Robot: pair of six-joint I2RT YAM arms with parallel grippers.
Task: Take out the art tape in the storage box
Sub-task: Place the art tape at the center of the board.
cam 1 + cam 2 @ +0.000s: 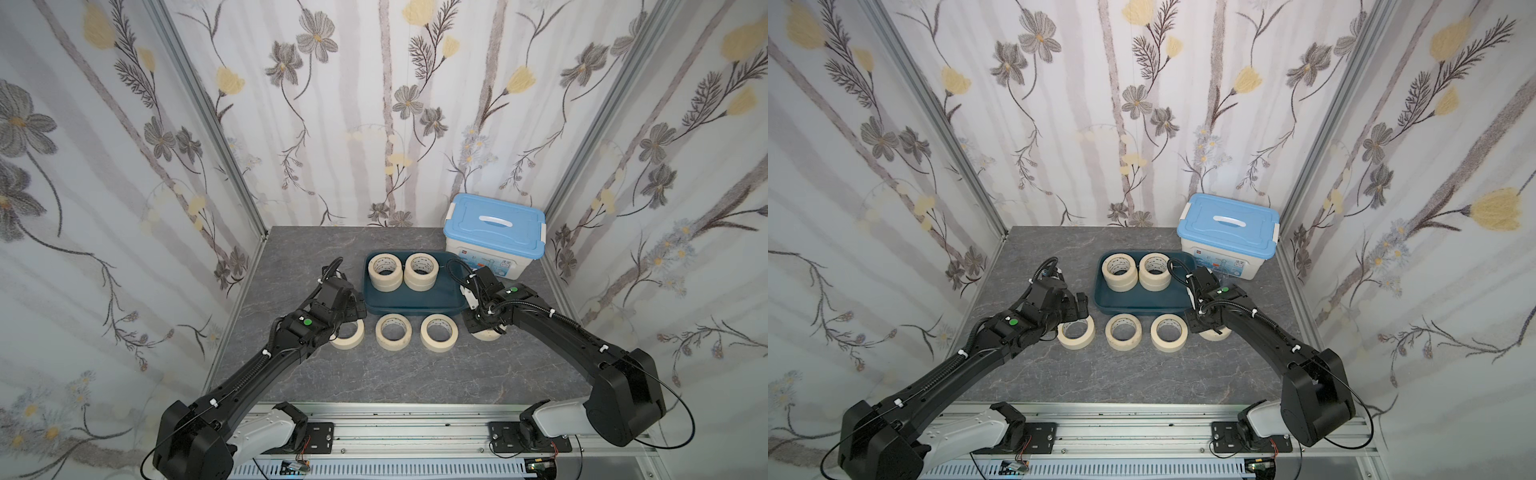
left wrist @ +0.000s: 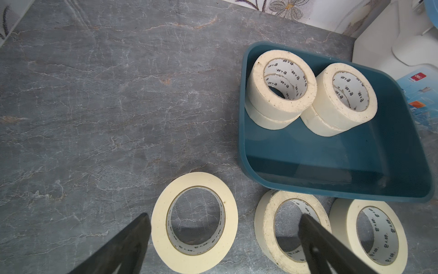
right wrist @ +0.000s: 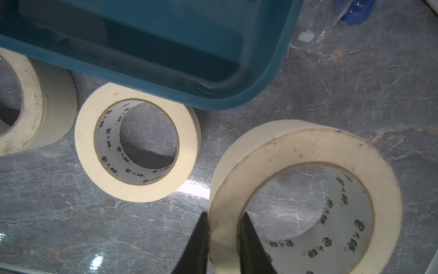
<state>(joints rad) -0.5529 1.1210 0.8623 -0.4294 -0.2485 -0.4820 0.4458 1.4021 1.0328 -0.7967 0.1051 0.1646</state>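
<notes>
The teal storage box holds two stacks of two art tape rolls at its far end, also seen in the left wrist view. Three cream rolls lie flat in a row on the table in front of it. My left gripper is open and hovers over the leftmost roll, with nothing between its fingers. My right gripper is shut on the wall of a further tape roll, just right of the row. I cannot tell whether this roll touches the table.
A white bin with a light-blue handled lid stands behind the box at the back right. Flower-patterned walls close three sides of the grey marbled table. A metal rail runs along the front.
</notes>
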